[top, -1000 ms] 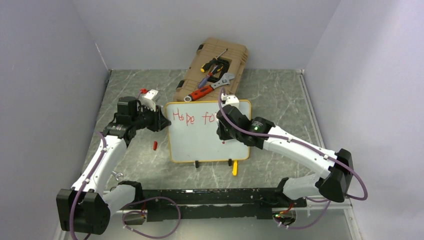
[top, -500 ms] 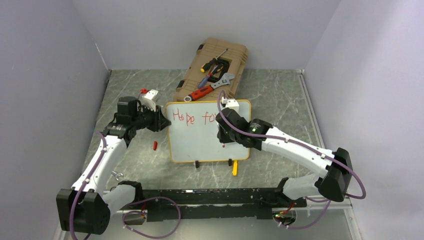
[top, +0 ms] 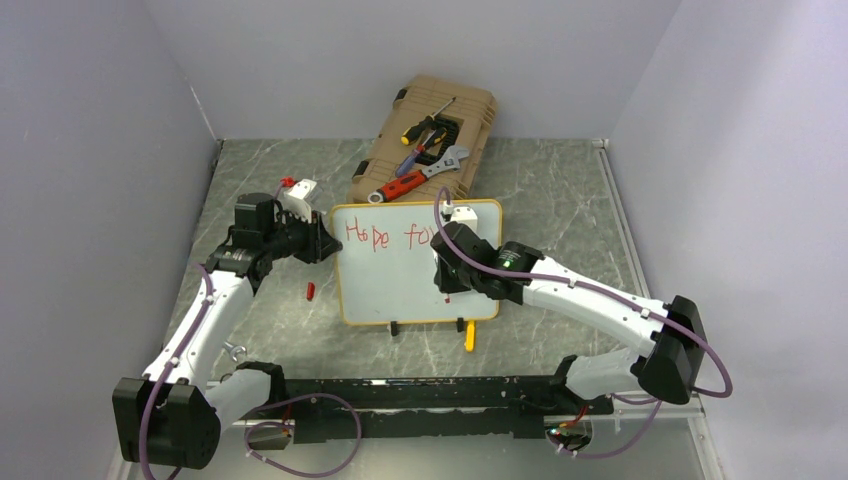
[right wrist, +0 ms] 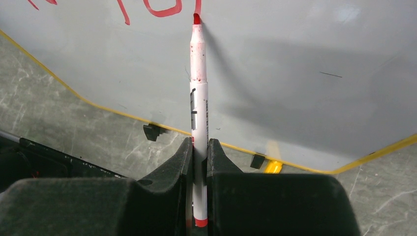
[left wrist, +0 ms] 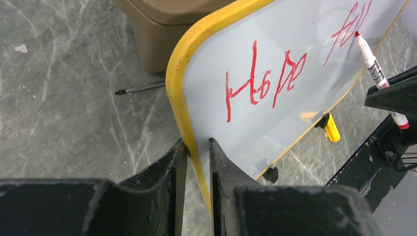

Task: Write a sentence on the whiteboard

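Observation:
The whiteboard (top: 400, 285) with its yellow frame stands tilted in the middle of the table. Red letters (top: 385, 235) on its top line read "Hope fo" and a further stroke; they show in the left wrist view (left wrist: 265, 81). My left gripper (left wrist: 197, 143) is shut on the whiteboard's left frame edge (left wrist: 183, 93). My right gripper (right wrist: 199, 142) is shut on a white marker (right wrist: 198, 113) whose red tip (right wrist: 196, 18) touches the board (right wrist: 305, 88) beside the last letters. The right gripper (top: 447, 270) hovers over the board's right half.
A tan tool case (top: 425, 140) with a screwdriver, pliers and a wrench lies behind the board. A red marker cap (top: 310, 291) lies on the table left of the board. A yellow item (top: 469, 338) lies by the board's front feet.
My right gripper has moved a little down across the board with the marker. The left arm and the board have not moved.

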`<action>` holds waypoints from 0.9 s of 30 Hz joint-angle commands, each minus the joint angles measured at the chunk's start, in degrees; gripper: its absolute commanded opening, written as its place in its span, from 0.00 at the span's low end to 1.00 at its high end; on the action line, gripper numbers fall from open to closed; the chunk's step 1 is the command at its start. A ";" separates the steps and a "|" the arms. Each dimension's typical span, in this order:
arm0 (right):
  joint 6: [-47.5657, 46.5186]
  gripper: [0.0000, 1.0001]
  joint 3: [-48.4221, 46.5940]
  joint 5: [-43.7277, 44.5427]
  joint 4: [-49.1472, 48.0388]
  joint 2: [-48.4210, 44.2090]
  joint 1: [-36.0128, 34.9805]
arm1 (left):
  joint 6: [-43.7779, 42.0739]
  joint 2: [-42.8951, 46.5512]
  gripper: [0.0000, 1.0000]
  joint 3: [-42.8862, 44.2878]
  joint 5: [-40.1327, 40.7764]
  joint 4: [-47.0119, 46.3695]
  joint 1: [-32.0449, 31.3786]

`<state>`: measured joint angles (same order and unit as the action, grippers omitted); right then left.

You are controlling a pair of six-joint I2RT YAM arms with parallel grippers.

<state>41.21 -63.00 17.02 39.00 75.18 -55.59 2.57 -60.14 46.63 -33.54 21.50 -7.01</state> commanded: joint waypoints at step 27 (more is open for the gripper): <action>0.49 0.00 -2.89 4.94 2.18 -0.72 2.51 | -0.99 0.73 0.00 1.18 -1.83 0.39 -1.34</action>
<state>40.56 -66.46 20.25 40.23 75.59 -53.98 2.57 -60.12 46.63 -33.54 21.50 -7.16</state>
